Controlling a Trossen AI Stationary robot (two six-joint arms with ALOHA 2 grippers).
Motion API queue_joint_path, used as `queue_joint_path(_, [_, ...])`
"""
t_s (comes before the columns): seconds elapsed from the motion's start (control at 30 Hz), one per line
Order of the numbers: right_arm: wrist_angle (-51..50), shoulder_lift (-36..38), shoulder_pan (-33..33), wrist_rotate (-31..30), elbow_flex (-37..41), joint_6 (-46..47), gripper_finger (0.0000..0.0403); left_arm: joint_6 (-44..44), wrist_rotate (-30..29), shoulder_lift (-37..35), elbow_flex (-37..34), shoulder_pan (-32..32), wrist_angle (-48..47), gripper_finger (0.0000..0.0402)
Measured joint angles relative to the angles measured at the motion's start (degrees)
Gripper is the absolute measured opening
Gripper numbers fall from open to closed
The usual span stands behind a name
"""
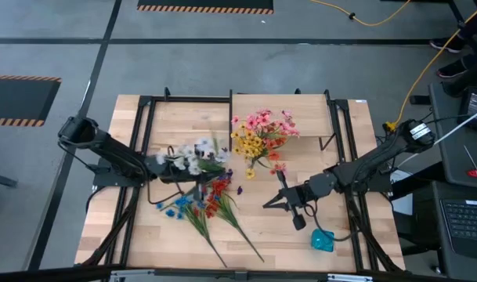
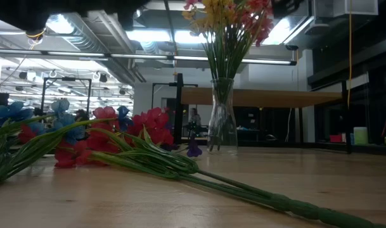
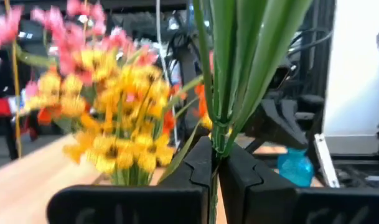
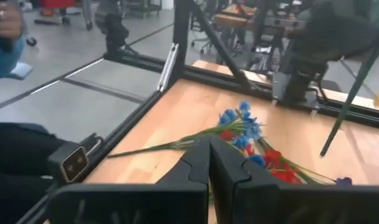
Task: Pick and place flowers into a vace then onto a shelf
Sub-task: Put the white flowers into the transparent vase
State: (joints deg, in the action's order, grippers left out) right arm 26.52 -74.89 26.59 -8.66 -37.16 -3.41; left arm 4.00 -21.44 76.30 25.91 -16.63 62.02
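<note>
my left gripper (image 3: 215, 163) is clenched on the thin green stems of a white spray (image 1: 193, 156), held just left of the vase (image 2: 222, 120), which already carries the pink, yellow and orange flowers (image 1: 261, 135). my right gripper (image 4: 209, 155) is pinched together with nothing between its fingers, hovering right of the vase. the red and blue flowers (image 1: 209, 200) lie flat on the tabletop (image 1: 340, 117) in front of the vase, stems trailing toward the near edge. i judge these sprays feather-light, with springy stems and soft blooms that crush or snag. best taken low on the bundled stems, well below the blooms. the shelf (image 2: 262, 97) stands behind the vase.
</note>
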Motion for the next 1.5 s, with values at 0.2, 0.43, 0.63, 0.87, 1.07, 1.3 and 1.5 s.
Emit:
queue_joint_path(0.2, [1.6,0.0,-2.2,-3.0,2.7,0.2,0.0002,-1.7,0.6,6.8,3.8,2.8,0.5,0.0006])
queue_joint_path(0.43, [0.8,0.0,-3.5,-3.0,3.1,1.4,0.0002,0.6,0.4,13.5,7.4,5.2,7.1,0.0006])
queue_joint_path(0.63, [-0.6,0.0,-4.0,-3.0,3.1,1.5,0.0002,3.2,0.0,17.8,7.9,7.2,15.0,0.0007])
queue_joint_path(0.87, [-1.1,0.0,-4.0,-3.7,3.1,1.6,0.0002,3.3,0.3,19.4,7.9,9.5,17.2,0.0007])
queue_joint_path(1.07, [-1.3,0.0,-4.0,-3.8,3.1,1.6,0.0002,5.9,3.4,19.3,7.9,9.7,19.9,0.0007])
queue_joint_path(1.3, [-1.5,0.0,-4.0,-3.9,3.1,1.7,0.0003,6.8,3.4,19.3,7.9,9.7,20.0,0.0008])
queue_joint_path(1.5, [-1.5,0.0,-4.0,-3.9,3.1,1.7,0.0003,7.3,3.4,19.2,7.9,9.7,20.5,0.0008])
